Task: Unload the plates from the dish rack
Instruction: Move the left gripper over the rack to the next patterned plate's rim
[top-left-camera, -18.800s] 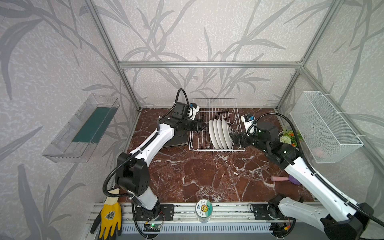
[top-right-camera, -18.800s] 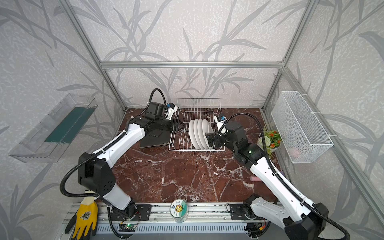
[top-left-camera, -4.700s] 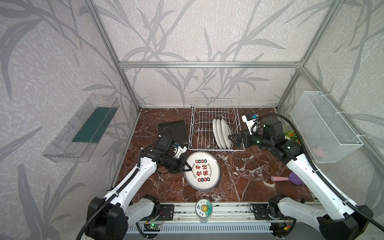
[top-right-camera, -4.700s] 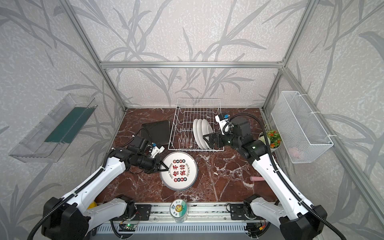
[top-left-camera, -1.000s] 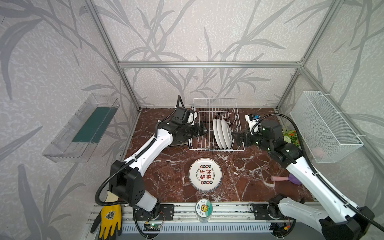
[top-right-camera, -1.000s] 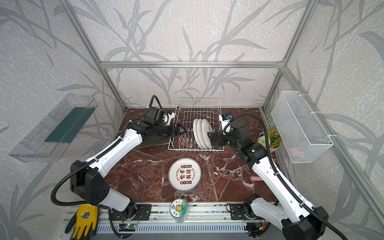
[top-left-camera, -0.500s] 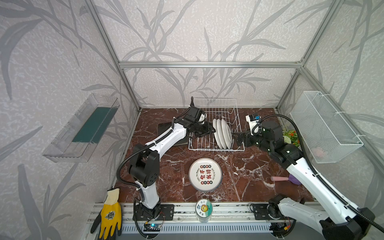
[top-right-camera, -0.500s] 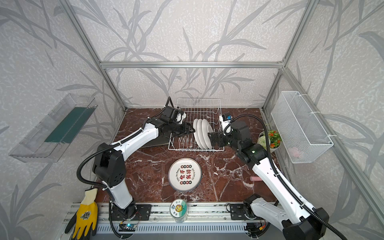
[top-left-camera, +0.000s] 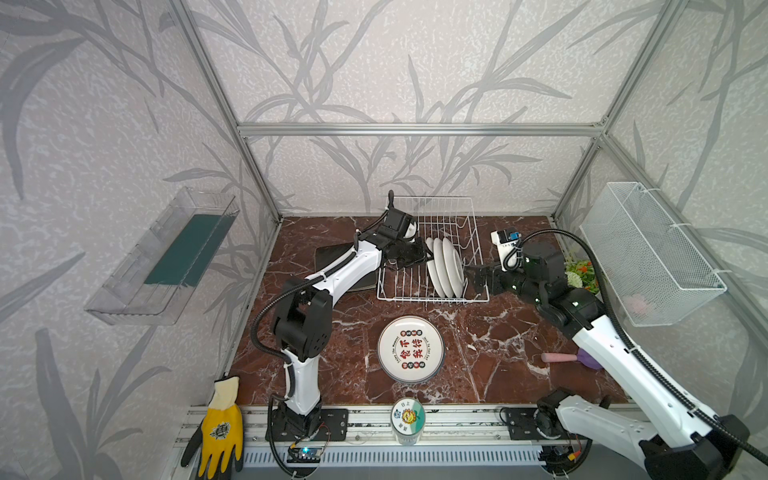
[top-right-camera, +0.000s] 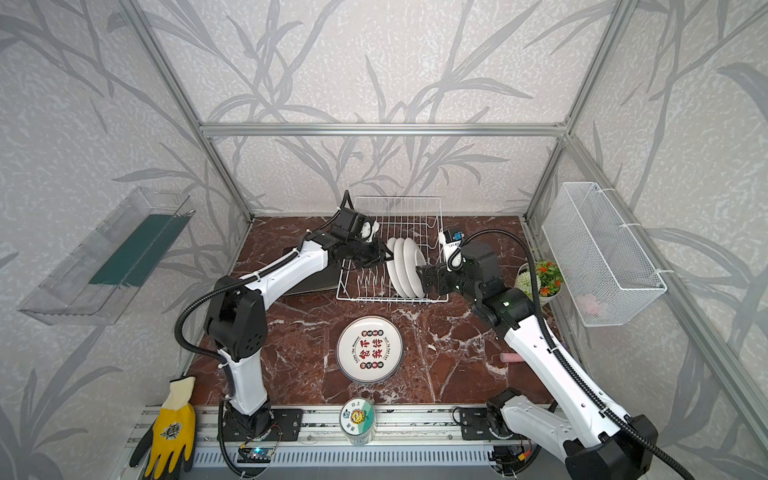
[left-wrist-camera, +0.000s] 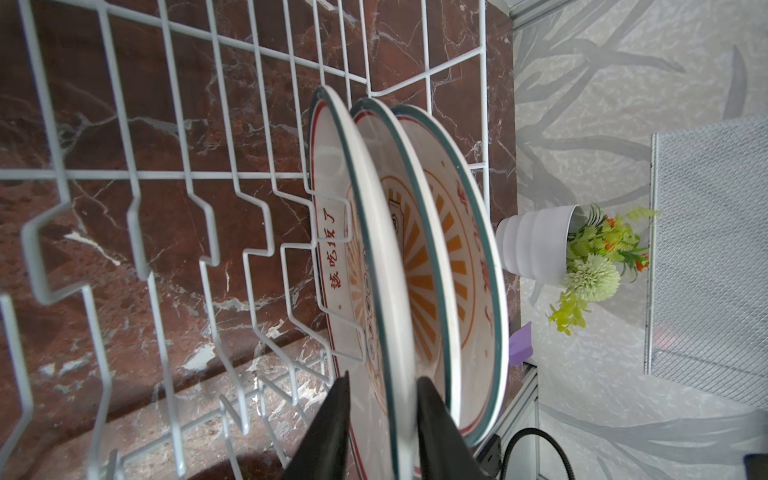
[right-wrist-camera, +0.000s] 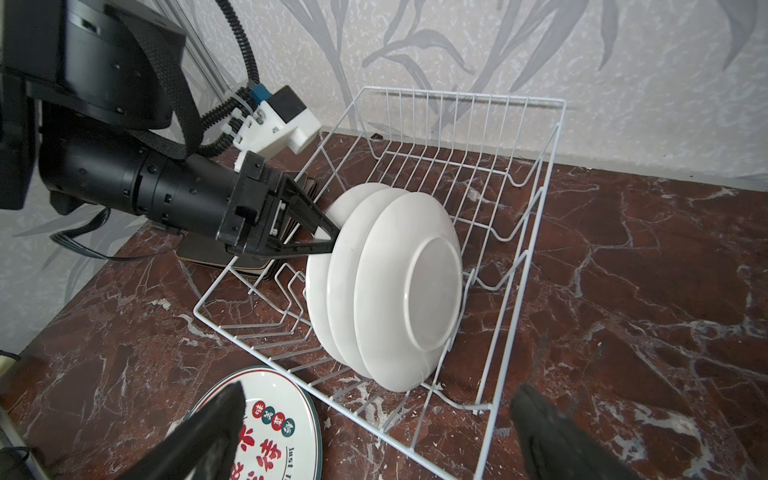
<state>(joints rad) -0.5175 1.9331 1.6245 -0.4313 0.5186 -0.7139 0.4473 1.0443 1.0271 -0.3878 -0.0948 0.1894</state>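
Plates (left-wrist-camera: 415, 257) upright, outstretched left pincer (left-wrist-camera: 382, 378) astride end plate (left-wrist-camera: 332, 257)

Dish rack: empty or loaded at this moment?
Loaded. Three round plates stand on edge in the slots of the dish rack; a fourth plate lies flat on the table in front of it.

— Where was there room in the dish rack (top-left-camera: 390, 291)?
— Its left side had only short prongs (top-left-camera: 401, 277), but the left gripper (top-left-camera: 425, 261) was in there. The plates (top-left-camera: 446, 266) stood tight together on the right.
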